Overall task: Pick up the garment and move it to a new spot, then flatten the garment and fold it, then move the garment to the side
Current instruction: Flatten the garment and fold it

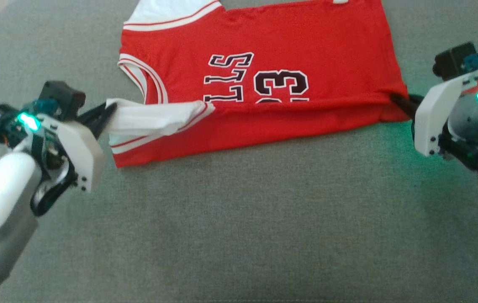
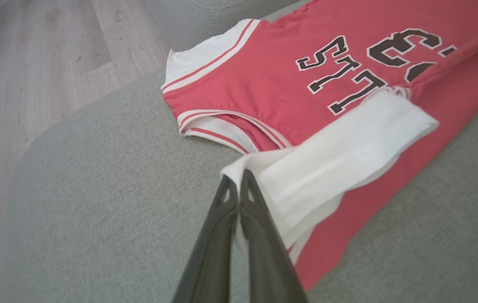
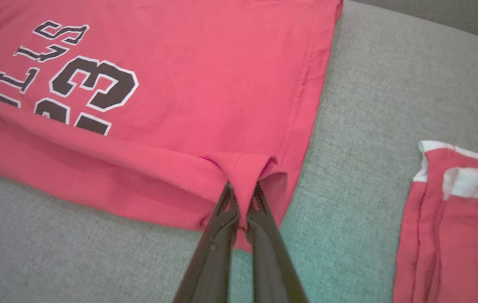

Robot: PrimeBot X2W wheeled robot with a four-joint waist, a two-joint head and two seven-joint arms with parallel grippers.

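The garment (image 1: 272, 54) is a red sleeveless jersey with white trim and dark lettering, spread on a grey cushion (image 1: 239, 219). Its near long edge is folded up over the print. My left gripper (image 1: 108, 112) is shut on the white shoulder strap at the jersey's left end; the left wrist view shows the pinched white band of the garment (image 2: 339, 155) beside the gripper (image 2: 237, 185). My right gripper (image 1: 396, 101) is shut on the folded red hem corner at the right end, seen bunched between the right gripper (image 3: 243, 198) fingers on the garment (image 3: 205, 84).
A second red and white folded piece of clothing (image 3: 453, 227) lies on the cushion to the right in the right wrist view. Wooden floor (image 2: 33, 63) lies beyond the cushion's rounded left edge. Open grey fabric stretches across the near half of the cushion.
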